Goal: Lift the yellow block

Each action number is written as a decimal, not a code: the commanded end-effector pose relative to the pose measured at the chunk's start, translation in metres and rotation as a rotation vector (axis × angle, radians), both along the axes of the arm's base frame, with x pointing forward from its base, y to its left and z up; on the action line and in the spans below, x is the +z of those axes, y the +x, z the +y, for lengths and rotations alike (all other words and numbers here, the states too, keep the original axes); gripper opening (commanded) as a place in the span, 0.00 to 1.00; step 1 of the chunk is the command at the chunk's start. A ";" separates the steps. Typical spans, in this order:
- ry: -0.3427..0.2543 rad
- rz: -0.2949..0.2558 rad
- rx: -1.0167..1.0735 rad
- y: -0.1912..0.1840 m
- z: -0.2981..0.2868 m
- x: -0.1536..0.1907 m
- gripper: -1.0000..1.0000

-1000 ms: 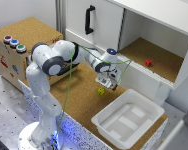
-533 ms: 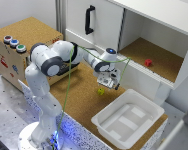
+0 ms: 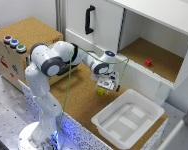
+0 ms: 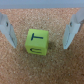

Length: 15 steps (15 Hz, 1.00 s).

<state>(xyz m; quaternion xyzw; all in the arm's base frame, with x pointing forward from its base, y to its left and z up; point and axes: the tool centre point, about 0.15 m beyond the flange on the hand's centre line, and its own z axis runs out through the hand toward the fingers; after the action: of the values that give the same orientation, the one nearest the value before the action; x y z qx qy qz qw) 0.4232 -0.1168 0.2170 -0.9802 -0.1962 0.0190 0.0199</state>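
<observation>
The gripper (image 4: 39, 31) stands wide open astride the yellow block (image 4: 36, 41), fingers clear of it, on the cork worktop (image 4: 42, 67).

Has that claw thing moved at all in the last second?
Yes. The gripper has dropped slightly toward the yellow block, judged against the white tray, which stayed put.

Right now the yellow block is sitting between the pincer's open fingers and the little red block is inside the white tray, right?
Not quite. The red block is not in the white tray; the exterior view shows it on the cork floor of the open cabinet. The rest is right: the yellow block sits between the open fingers of the pincer.
</observation>
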 end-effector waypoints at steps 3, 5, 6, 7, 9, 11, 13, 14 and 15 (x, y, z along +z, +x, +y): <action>-0.030 -0.025 -0.018 0.002 0.011 -0.012 0.00; -0.035 -0.048 -0.013 0.007 0.014 -0.007 0.00; -0.037 -0.055 -0.005 0.006 0.017 -0.007 0.00; -0.039 -0.068 -0.001 0.005 0.017 -0.004 0.00; -0.016 -0.085 -0.011 0.003 0.009 0.002 0.00; 0.002 -0.095 -0.009 -0.001 0.002 0.007 0.00; 0.011 -0.104 -0.012 -0.006 -0.009 0.017 0.00; 0.010 -0.110 -0.012 -0.008 -0.012 0.022 0.00; 0.016 -0.117 -0.022 -0.011 -0.018 0.032 0.00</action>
<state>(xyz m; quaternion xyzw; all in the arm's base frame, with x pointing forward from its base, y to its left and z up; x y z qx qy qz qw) 0.4318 -0.1148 0.2219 -0.9813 -0.1922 -0.0006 0.0122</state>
